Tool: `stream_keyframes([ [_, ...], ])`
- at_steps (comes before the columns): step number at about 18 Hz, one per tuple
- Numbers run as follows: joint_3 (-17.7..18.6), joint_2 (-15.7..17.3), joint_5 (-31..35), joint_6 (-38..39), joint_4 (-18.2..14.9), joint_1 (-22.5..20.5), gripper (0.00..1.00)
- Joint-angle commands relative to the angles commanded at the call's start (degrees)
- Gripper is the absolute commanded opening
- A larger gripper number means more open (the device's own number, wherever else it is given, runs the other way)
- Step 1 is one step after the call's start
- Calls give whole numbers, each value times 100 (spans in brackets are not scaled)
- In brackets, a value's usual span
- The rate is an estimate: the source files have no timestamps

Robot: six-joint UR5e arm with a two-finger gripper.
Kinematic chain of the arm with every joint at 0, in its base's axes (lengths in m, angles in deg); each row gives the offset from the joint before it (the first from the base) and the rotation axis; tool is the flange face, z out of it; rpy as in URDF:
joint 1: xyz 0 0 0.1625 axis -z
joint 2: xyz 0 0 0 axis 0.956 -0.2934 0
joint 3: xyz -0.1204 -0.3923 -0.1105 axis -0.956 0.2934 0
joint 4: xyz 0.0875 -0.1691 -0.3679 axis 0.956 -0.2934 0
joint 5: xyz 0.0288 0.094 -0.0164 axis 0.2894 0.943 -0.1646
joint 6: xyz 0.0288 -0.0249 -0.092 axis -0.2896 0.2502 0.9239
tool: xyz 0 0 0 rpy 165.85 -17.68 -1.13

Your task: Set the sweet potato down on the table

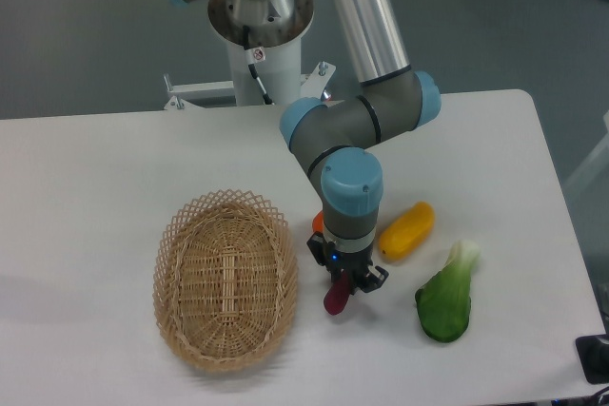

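Holding sweet potato [335, 298] | gripper [344, 281] (closed) | beside basket [225, 278]

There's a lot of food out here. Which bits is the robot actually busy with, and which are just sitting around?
Part of the job:
- sweet potato, gripped in the claw
- table, where it is to be set down

Just lying about:
- wicker basket
- orange, mostly hidden behind the arm
- yellow vegetable
- green leafy vegetable
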Motion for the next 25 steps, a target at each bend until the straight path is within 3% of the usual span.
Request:
stream_keyframes([
  [2, -35, 0, 0, 9, 0, 0, 100],
  [7, -202, 88, 0, 9, -17, -17, 100],
  [14, -843, 228, 598, 44, -26, -237, 100],
  [21, -1107, 711, 290, -35, -53, -1062, 100],
  [25, -1161, 922, 150, -796, -648, -1589, 100],
])
